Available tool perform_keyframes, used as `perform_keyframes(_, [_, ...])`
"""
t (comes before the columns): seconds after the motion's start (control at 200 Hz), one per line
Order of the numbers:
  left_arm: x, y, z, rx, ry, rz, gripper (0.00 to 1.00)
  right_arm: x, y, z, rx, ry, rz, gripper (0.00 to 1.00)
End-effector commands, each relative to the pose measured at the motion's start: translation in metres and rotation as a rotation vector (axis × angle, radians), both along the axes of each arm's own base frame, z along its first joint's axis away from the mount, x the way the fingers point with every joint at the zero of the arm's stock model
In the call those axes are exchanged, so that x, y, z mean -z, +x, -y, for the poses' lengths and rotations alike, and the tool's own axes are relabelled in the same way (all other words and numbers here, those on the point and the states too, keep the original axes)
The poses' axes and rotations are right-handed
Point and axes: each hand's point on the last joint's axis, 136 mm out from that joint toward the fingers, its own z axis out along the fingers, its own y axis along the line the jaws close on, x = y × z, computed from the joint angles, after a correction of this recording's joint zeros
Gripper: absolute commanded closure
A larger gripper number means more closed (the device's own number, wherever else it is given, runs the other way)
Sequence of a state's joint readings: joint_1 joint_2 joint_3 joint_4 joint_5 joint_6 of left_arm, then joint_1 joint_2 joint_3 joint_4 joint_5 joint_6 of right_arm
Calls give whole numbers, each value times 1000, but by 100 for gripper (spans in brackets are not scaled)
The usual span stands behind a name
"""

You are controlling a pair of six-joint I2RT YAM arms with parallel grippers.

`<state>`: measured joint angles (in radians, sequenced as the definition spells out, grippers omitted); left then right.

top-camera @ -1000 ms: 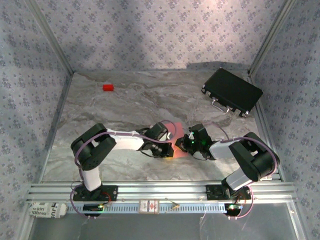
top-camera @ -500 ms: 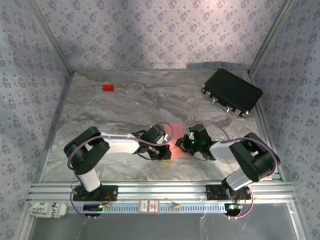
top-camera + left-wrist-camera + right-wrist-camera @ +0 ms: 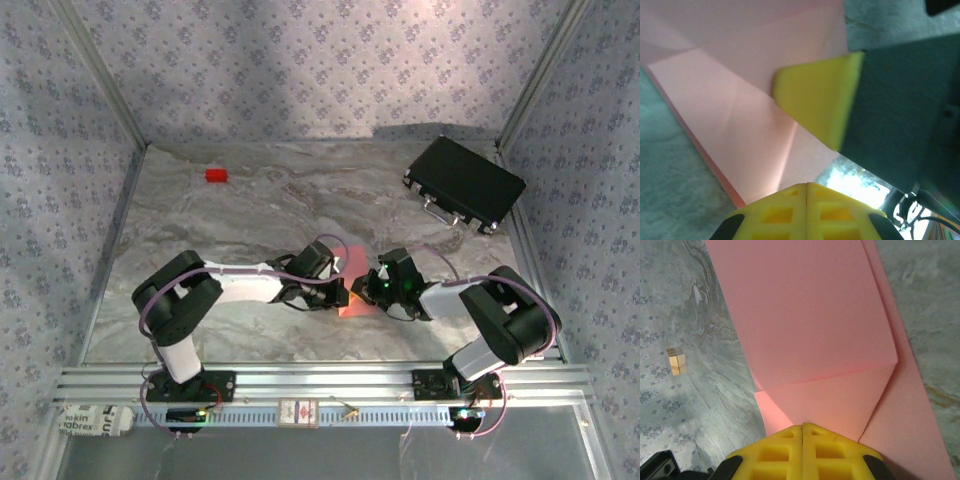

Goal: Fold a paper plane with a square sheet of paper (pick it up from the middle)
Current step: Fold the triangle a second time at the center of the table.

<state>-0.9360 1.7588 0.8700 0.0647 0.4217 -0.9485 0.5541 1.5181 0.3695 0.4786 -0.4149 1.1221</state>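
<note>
Tools, top view: left tool [image 3: 343,290] and right tool [image 3: 370,284] sit tip to tip over the pink sheet of paper [image 3: 355,306], mid-desk [image 3: 230,220]; bare marble all around.
Left wrist: left tool [image 3: 806,186] pressed together by the sheet's near edge; right tool's pad [image 3: 815,100] lies on a fold.
Right wrist: right tool [image 3: 802,426] pressed together over a folded flap's edge.

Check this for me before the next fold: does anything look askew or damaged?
Slightly askew: on the square sheet of paper, the top flap's long edge sits inside the layer beneath, leaving a thin strip. No tears visible.
</note>
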Motion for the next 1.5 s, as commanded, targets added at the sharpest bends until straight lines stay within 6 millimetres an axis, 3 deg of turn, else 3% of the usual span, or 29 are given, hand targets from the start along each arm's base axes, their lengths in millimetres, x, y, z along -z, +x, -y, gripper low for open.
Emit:
perform_keyframes(0.0, [7, 12, 1, -37, 26, 17, 93, 20, -13, 16, 21, -73, -67, 100])
perform_keyframes(0.27, [35, -4, -26, -84, 131, -58, 95, 15, -11, 14, 19, -61, -49, 100])
perform_keyframes(0.46, [50, -15, -43, -97, 194, -96, 97, -9, 1, 8, 1, -40, 22, 99])
perform_keyframes(0.605, [51, -15, -46, -101, 199, -91, 97, -20, -3, 3, -36, -45, 59, 99])
perform_keyframes(0.954, [54, -15, -48, -101, 214, -94, 98, 5, -26, -9, -112, -54, -10, 100])
perform_keyframes(1.119, [56, -15, -51, -102, 230, -92, 98, 25, -30, 9, -69, -104, -67, 100])
perform_keyframes(1.494, [68, -20, -61, -96, 275, -105, 99, 3, -1, 19, -19, -57, -7, 99])
